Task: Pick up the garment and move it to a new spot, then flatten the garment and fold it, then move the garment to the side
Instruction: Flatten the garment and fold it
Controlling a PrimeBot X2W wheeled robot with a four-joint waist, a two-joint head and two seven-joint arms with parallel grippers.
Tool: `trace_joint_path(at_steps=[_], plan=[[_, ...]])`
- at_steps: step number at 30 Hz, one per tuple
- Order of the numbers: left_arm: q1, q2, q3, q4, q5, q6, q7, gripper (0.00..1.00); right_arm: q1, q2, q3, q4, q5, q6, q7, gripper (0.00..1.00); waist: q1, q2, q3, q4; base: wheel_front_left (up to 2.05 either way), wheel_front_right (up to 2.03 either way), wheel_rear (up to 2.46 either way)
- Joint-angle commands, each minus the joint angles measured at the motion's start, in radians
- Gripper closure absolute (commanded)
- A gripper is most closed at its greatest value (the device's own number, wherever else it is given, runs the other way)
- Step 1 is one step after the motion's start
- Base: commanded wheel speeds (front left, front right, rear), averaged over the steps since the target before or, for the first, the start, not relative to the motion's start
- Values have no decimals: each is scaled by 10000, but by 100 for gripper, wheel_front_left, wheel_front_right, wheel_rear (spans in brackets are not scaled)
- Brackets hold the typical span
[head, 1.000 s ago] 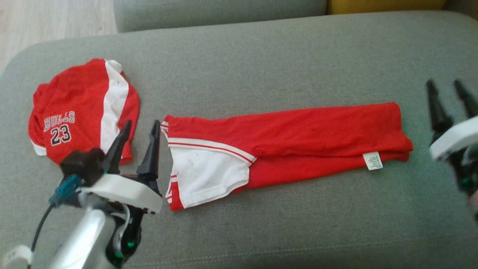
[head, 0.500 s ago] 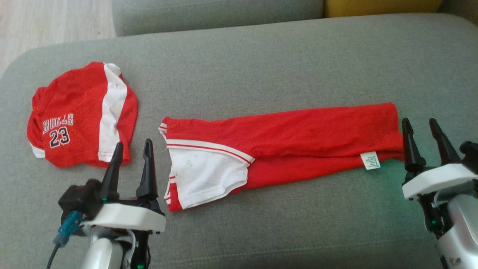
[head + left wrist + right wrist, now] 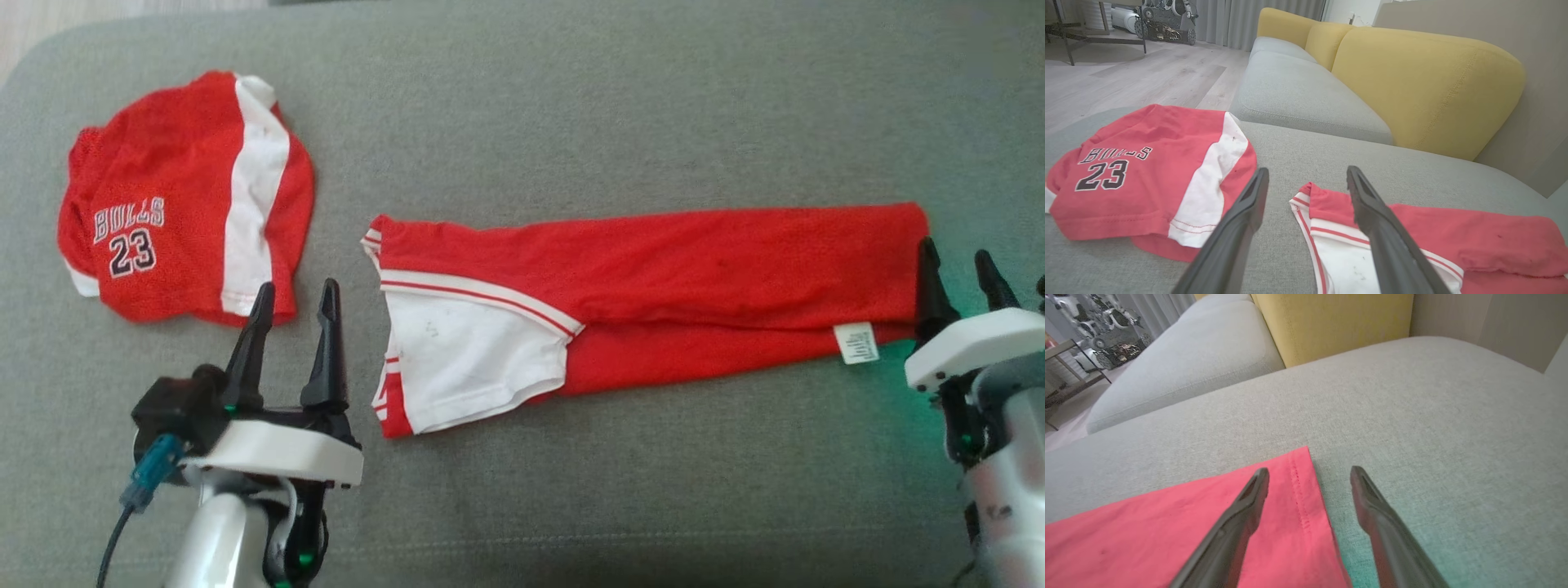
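Grey sofa cushion (image 3: pixel 571 106): garment (image 3: pixel 653 278) runs left-right; right pincer (image 3: pixel 953 249) straddles its right hem, left pincer (image 3: pixel 297 286) beside other end, both spread.

Soft, even daylight; shadows are weak. A green glow tints the grey fabric sofa cushion (image 3: pixel 890 392) beside the right hand (image 3: pixel 953 248). Wrist views bend at edges.

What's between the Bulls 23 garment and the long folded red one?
Bare grey cushion; the open left gripper points at that gap. Clear in head and left wrist views.
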Motion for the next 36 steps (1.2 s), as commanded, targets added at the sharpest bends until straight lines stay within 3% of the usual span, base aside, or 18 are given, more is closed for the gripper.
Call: trace_joint_path(at_steps=[1,6,12,13,14,21,29,32,36], plan=[[-454,27,224,-283,-82,26,-75,0,-324,10,30,-48,-119,-9,65,0,0,0,203,165,0,0,0],[-570,26,256,-217,-70,31,-75,0,-682,248,-377,782,-14,-9,494,0,0,0,314,280,0,0,0],[-680,25,334,-198,-35,29,-76,0,-878,348,-163,1266,224,-9,1000,0,0,0,340,236,0,0,0],[-709,25,340,-216,-45,35,-76,0,-909,380,-104,1297,345,-9,1099,67,0,0,347,221,0,0,0],[-720,25,351,-221,-58,47,-76,0,-919,395,-49,1305,460,-9,1142,100,0,0,321,203,0,0,0],[-765,25,334,-164,-116,96,-76,0,-924,-107,108,1396,601,-9,848,100,0,0,139,86,0,0,0],[-661,24,332,-133,-292,167,-76,0,-1422,-973,-870,1802,-257,-9,-201,100,0,0,-38,38,0,0,0],[-647,24,326,-151,-405,189,-76,0,-1575,-961,-960,1716,-658,-9,-540,100,0,0,-200,75,0,0,0],[-458,24,354,-75,-516,261,-76,0,-1567,-438,-617,1048,-851,-9,-441,100,0,0,-532,70,0,0,0]])
